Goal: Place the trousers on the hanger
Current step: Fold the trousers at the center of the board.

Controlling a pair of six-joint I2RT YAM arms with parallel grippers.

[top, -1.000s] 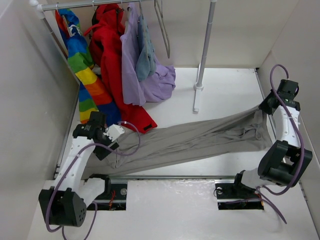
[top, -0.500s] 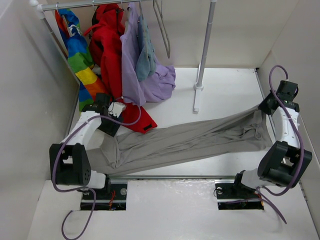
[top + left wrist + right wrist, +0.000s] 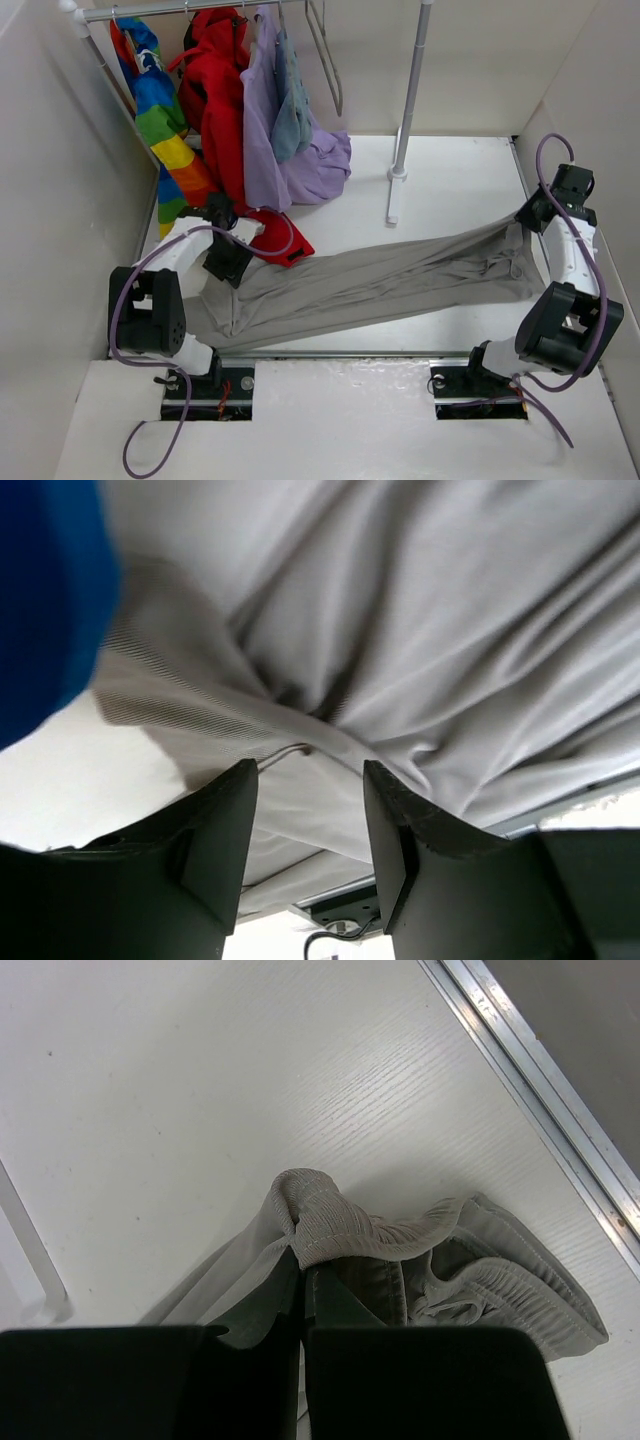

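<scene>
Evidently the pick-up step was in hand: the trousers (image 3: 380, 280) lay stretched across the table, well apart from the hanger (image 3: 331, 72) on the rail. The right gripper (image 3: 302, 1260), its arm reaching along the right edge, was clamped on the waistband. The left gripper (image 3: 310, 780), forearm bent inward over the leg ends, held its jaws apart above a fold. Next, I judged, it needed to pinch that fold and lift.

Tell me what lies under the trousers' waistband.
Only bare white table shows around the waistband, which the right gripper pinches. The spot directly beneath the bunched trousers is covered.
</scene>
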